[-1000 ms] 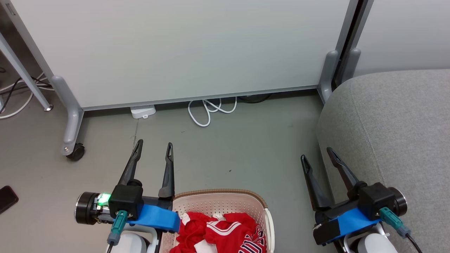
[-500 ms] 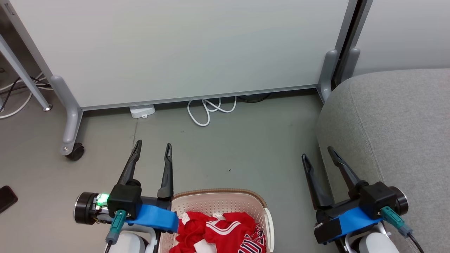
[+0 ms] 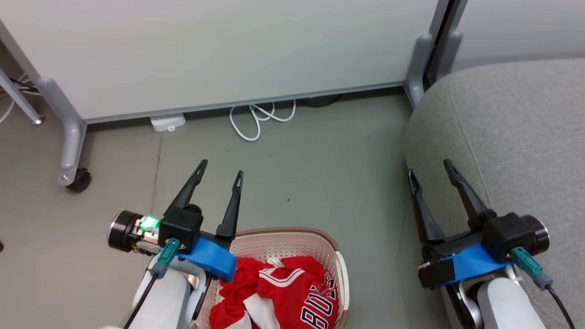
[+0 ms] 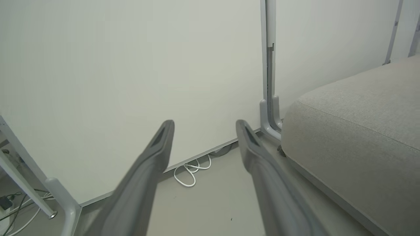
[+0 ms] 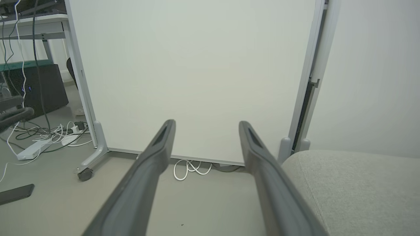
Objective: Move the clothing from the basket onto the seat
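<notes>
While red clothing lies crumpled in the basket at bottom centre, left gripper and right gripper show jaws spread; bare floor separates basket from seat, right.

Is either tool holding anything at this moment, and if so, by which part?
Nothing is held. The left tool and right tool are both open and empty; the red sports clothing lies in the laundry basket.

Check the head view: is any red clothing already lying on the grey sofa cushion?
No, the red clothing lies inside the laundry basket, and the visible grey sofa cushion bears no garment.
</notes>
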`<state>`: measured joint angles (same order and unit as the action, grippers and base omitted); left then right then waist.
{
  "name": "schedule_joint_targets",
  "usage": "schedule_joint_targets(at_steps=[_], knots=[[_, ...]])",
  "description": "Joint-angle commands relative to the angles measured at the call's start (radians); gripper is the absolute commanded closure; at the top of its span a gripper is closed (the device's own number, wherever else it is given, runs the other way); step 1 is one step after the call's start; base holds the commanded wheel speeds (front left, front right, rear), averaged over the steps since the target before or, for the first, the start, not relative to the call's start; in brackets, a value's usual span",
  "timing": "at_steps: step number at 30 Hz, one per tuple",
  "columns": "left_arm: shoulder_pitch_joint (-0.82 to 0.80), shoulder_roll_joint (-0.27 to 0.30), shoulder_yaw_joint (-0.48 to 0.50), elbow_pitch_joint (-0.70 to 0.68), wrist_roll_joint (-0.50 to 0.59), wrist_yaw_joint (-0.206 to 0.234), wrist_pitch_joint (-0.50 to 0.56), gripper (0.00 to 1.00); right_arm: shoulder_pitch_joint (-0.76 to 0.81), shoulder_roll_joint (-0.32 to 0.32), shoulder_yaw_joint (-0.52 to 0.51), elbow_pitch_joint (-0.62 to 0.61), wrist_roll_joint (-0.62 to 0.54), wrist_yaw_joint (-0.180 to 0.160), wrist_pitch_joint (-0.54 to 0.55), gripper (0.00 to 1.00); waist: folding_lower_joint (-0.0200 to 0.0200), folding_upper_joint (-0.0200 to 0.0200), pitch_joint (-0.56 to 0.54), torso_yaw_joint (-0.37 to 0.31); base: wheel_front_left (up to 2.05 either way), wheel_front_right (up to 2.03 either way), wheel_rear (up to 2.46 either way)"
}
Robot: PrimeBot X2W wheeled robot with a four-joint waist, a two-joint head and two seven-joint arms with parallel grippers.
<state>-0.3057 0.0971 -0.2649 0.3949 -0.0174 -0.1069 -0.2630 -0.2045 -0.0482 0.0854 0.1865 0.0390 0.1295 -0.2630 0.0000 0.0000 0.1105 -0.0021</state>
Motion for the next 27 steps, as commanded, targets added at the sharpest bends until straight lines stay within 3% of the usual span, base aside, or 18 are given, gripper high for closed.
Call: schedule_joint_targets(at_steps=[1,9,17,27], knots=[[-0.02,0.008,-0.004,0.007,0.002,-0.005,-0.003,0.0,-0.018,-0.004,-0.001,-0.005,-0.006,0.002,-0.003,0.0,0.0,0.0,0.022,-0.015,0.0,0.0,0.0],[-0.146,0.054,-0.133,0.159,0.004,-0.024,-0.003,0.0,-0.112,-0.003,0.013,-0.046,-0.03,0.002,-0.003,0.0,0.0,0.0,0.162,-0.079,0.0,0.0,0.0],[-0.273,0.131,-0.359,0.317,-0.05,-0.023,-0.003,0.0,-0.196,-0.003,0.045,-0.089,-0.012,0.001,-0.002,0.0,0.0,0.0,0.312,-0.155,0.0,0.0,0.0],[-0.428,0.175,-0.673,0.548,-0.144,-0.024,-0.003,0.0,-0.259,-0.003,0.048,-0.129,-0.022,0.001,-0.002,0.0,0.0,0.0,0.479,-0.2,0.0,0.0,0.0]])
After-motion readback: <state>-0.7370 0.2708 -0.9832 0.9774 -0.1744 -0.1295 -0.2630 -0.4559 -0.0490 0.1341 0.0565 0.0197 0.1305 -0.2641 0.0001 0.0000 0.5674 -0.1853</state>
